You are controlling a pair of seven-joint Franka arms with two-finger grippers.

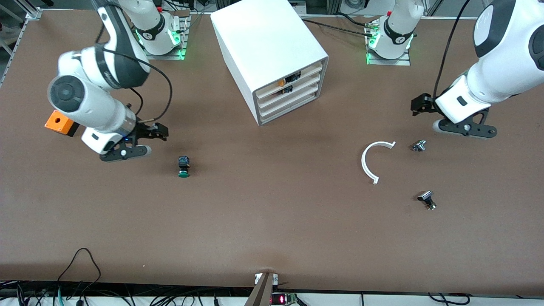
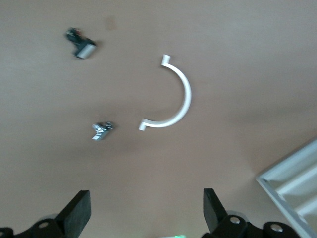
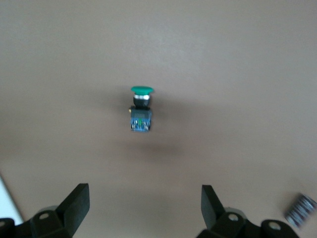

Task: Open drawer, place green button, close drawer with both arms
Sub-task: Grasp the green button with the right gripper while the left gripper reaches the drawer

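- My right gripper (image 1: 146, 142) hangs over bare table toward the right arm's end, jaws spread wide and holding nothing; its fingers (image 3: 77, 206) frame the button in the right wrist view.
- My left gripper (image 1: 446, 117) hangs over the table toward the left arm's end, jaws likewise released and empty; its fingers (image 2: 79, 213) show at the edge of the left wrist view.
- The button (image 1: 183, 166) lies on its side on the table, near my right gripper, green cap pointing toward the front camera. Only my right wrist view shows it close: green cap, black body (image 3: 141, 111).
- The drawer (image 1: 289, 109), lowest in the white cabinet (image 1: 263, 46), is shut. My left wrist view catches just a corner of the cabinet (image 2: 294, 183), cut off by the frame.
- The left wrist view shows a white curved strip (image 2: 171, 94) and two small metal parts (image 2: 81, 44) (image 2: 102, 130); the right wrist view shows none of these.
- An orange box (image 1: 59, 122) is partly hidden by my right arm, seen only from the front.
- A ribbed object (image 3: 300, 210) at the edge of my right wrist view is too blurred to name.
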